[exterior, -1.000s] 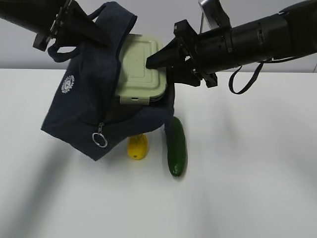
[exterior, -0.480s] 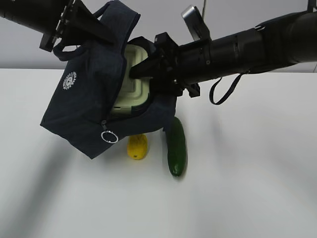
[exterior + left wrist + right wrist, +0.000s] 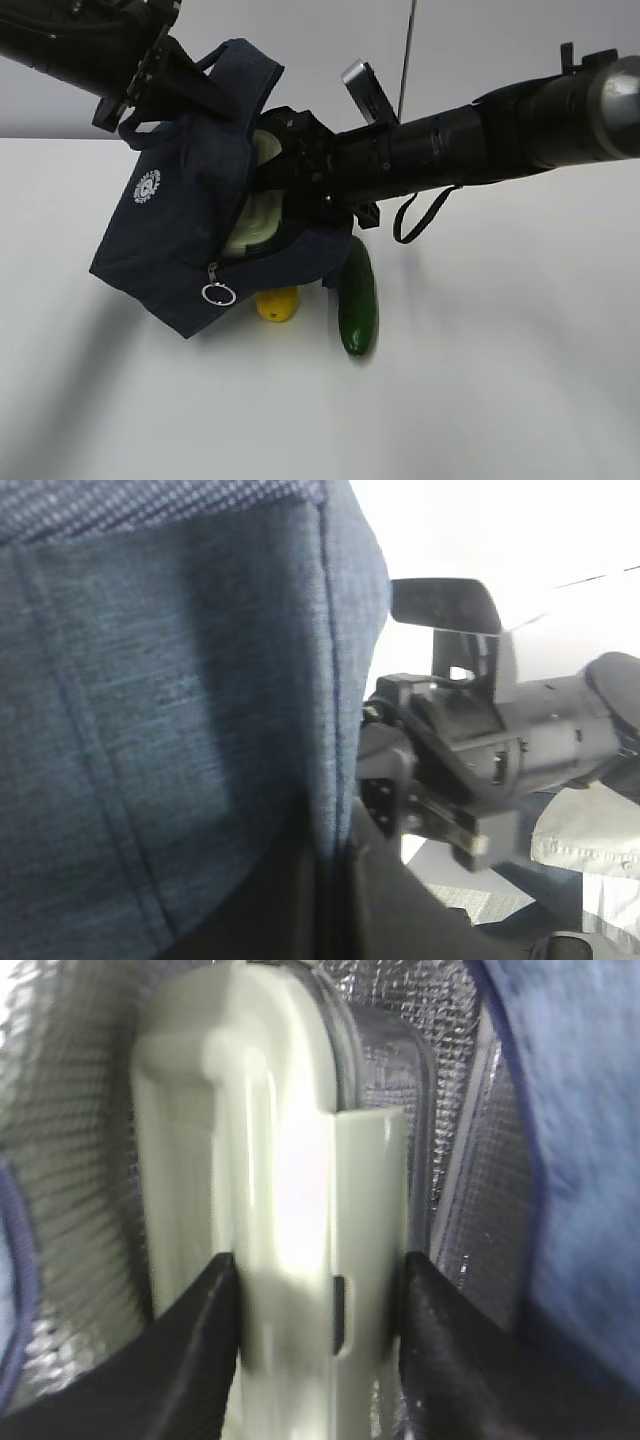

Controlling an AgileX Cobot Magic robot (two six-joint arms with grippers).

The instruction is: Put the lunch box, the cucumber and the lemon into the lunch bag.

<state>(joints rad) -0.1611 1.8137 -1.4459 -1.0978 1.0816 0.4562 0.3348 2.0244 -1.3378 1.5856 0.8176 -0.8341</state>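
Lunch bag (image 3: 185,225): dark navy, held tilted above the white table (image 3: 500,380) by its upper handle region, mouth turned toward the right arm; white round logo (image 3: 147,187) on the near face, metal ring pull (image 3: 218,294) hanging at the lower edge. Left gripper (image 3: 160,75): at the bag's top left corner among the handles; whether its jaws clamp fabric cannot be told, since the left wrist view is filled by navy cloth (image 3: 170,720). Right gripper (image 3: 285,170): reaching into the bag mouth, jaws pinching the lunch box (image 3: 285,1210) on both sides of its sage-green lid. Lunch box: mostly inside the bag, silver lining (image 3: 75,1110) close around it on each side, only a pale strip visible at the opening in the exterior view. Lemon (image 3: 277,303): on the table, partly under the bag's lower edge. Cucumber (image 3: 357,300): lying just beside the lemon to its right, upper end under the bag's corner. Table to the right and front is open.
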